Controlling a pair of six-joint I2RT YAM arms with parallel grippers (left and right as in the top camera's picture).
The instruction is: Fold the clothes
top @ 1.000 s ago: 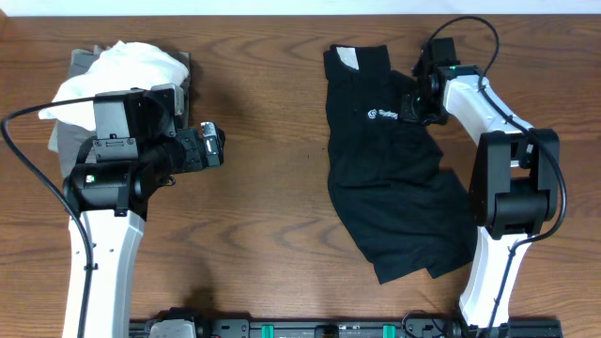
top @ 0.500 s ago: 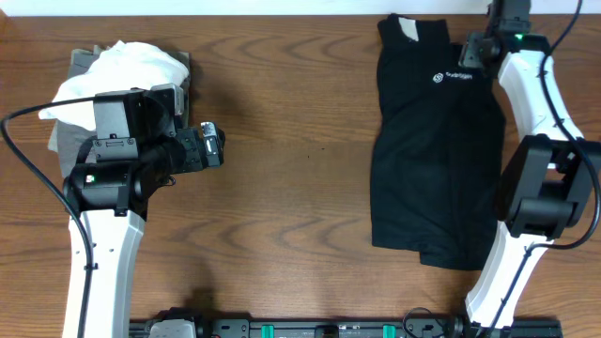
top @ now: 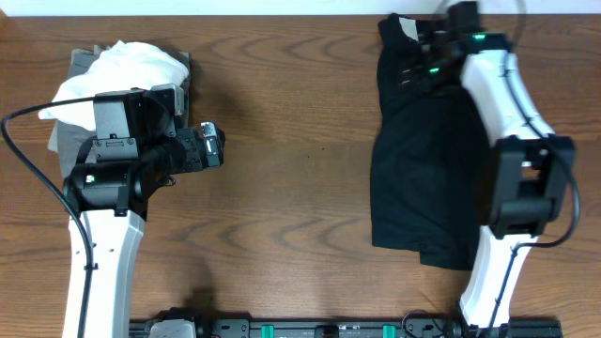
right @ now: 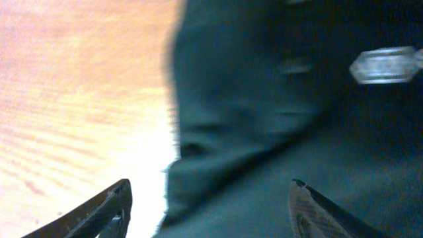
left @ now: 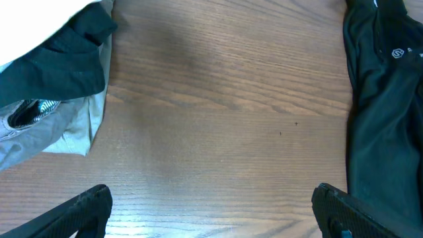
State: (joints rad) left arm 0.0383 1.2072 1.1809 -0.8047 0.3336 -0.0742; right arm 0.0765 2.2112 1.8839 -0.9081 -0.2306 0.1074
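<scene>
A black shirt [top: 427, 160] lies spread lengthwise on the right side of the table, collar toward the far edge. My right gripper [top: 415, 70] hovers over its upper part, open. In the blurred right wrist view its gripper [right: 211, 211] has both fingers wide apart, with the black shirt [right: 277, 119] beneath them and the shirt's edge running between them. My left gripper [top: 212, 145] is open over bare wood at the left. In the left wrist view its gripper [left: 215, 215] has nothing between the fingers, and the black shirt [left: 383, 125] lies off to the right.
A pile of clothes sits at the back left: a white garment [top: 122, 64] on top of grey fabric [top: 64, 141]. The left wrist view shows a dark garment [left: 59, 59] and grey cloth [left: 49, 135] at its left edge. The wooden table [top: 291, 188] is bare between the arms.
The right gripper pulled the black shirt right and toward the far edge, stretching it out, then opened and let go. It now sits further left over the shirt. The left arm stayed still.
</scene>
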